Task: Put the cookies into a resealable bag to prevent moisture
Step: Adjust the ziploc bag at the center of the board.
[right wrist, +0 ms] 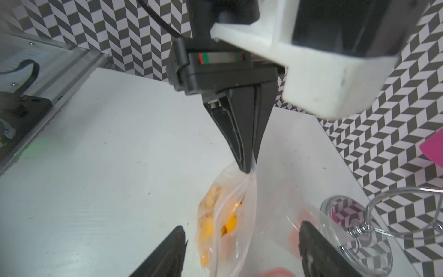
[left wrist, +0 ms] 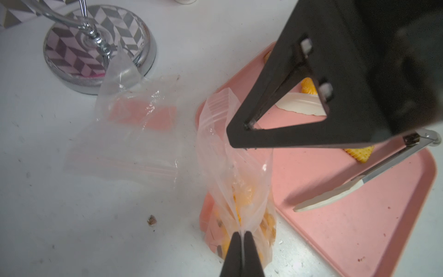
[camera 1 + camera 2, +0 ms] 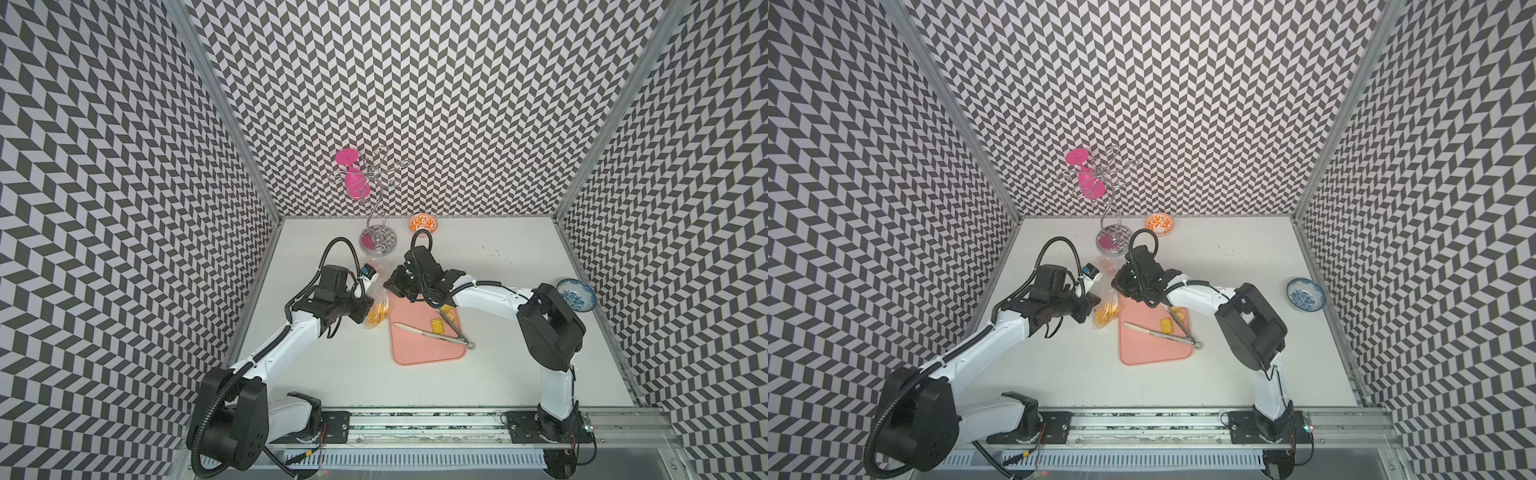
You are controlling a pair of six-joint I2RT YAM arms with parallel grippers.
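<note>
A clear resealable bag [image 2: 239, 191] with several yellow-orange cookies [image 2: 244, 199] in its bottom stands at the left edge of the pink tray [image 3: 419, 353]. My left gripper [image 2: 242, 233] is shut on the bag's film. From the right wrist view, the left gripper [image 1: 249, 169] pinches the bag [image 1: 225, 223] from above. My right gripper [image 1: 242, 227] is open, one jaw on each side of the bag. In both top views the bag [image 3: 378, 313] [image 3: 1106, 313] hangs between the two grippers. A square cracker [image 3: 436, 325] and another cookie [image 3: 446, 309] lie on the tray.
Metal tongs [image 3: 432, 332] with white tips lie across the tray. A second clear bag [image 2: 134, 134] lies flat beside the chrome glass stand [image 3: 376, 243], which holds a pink glass [image 3: 353, 183]. An orange bowl [image 3: 423, 223] sits at the back and a blue bowl [image 3: 577, 294] at the right.
</note>
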